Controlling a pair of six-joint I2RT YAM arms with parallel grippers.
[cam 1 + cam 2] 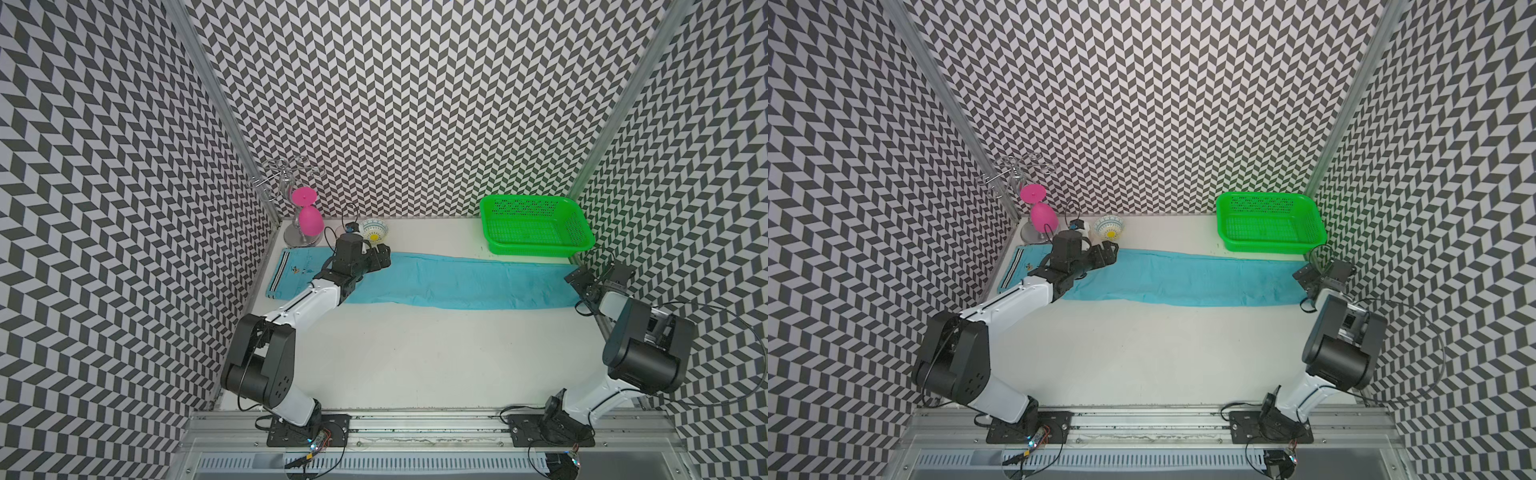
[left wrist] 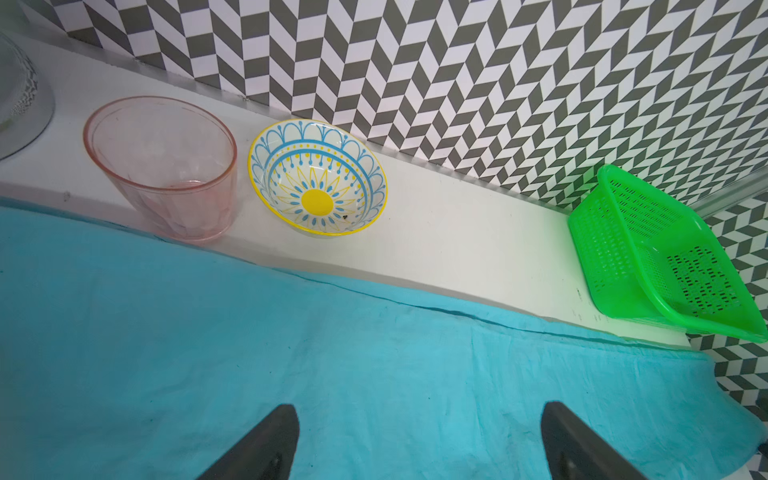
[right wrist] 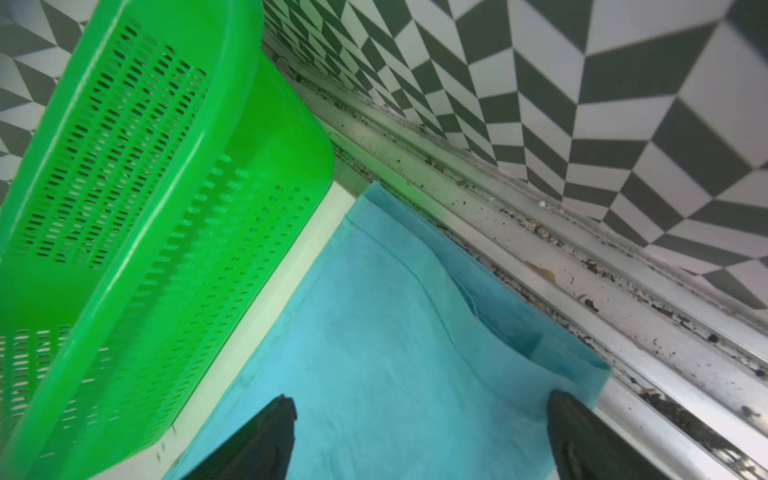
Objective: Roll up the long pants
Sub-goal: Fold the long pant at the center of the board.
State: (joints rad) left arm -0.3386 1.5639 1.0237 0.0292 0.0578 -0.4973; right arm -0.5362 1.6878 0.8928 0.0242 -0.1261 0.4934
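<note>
Nearest the lens, one grey aluminium rail [image 1: 415,428] carries two arm bases. Past it, on the white tabletop [image 1: 415,353], lies one pair of long pants [image 1: 457,282] — turquoise-blue soft cloth, flat, lightly creased, unrolled. Their long axis runs straight across from side to side: the dark striped waistband [image 1: 279,272] points left and the hemmed cuffs [image 3: 478,291] point right, with two layers showing there. The left gripper [image 1: 383,255] hangs over the cloth just right of the waistband, jaws spread wide, gripping nothing. Behind and left of it stands one chrome wire glass rack [image 1: 286,174] with one pink goblet [image 1: 309,218] hung upside down. Directly beyond it sit one clear pink tumbler [image 2: 166,166] and one round bowl painted blue and yellow [image 2: 318,178]. The right gripper [image 3: 422,403] — also released and empty — sits over the cuff end. One green perforated plastic basket [image 1: 536,224] stands just beyond it, to its left.
</note>
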